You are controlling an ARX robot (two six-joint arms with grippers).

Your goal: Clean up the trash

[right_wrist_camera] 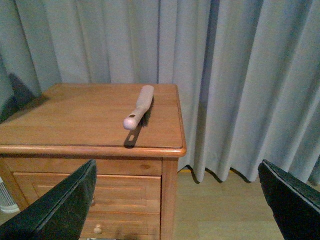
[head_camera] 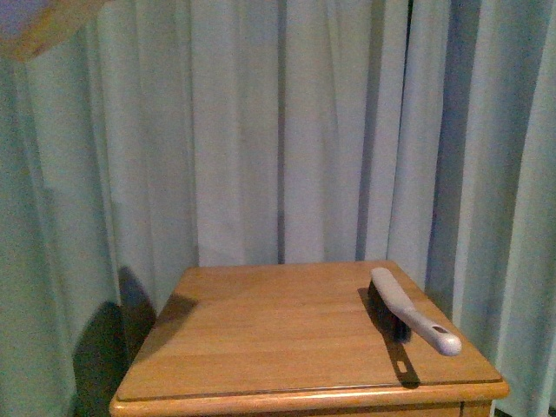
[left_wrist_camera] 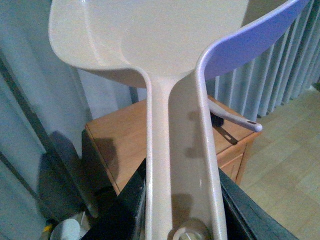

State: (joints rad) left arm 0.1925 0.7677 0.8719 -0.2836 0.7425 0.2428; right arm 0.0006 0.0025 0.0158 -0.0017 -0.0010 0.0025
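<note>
— How are my cameras set?
— Front faces the cabinet (head_camera: pixel 287 339) squarely, close. Left wrist looks down from farther back; right wrist from its side. All three share the brush (head_camera: pixel 408 311).

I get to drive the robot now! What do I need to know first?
Left tool: shut on the dustpan handle, raised high on the left.
Right tool: open, empty, facing the cabinet.
Brush: lying on the cabinet top, right side, untouched.
Done: dustpan in hand. Left: grab the brush and sweep; no trash shows in these views.
</note>
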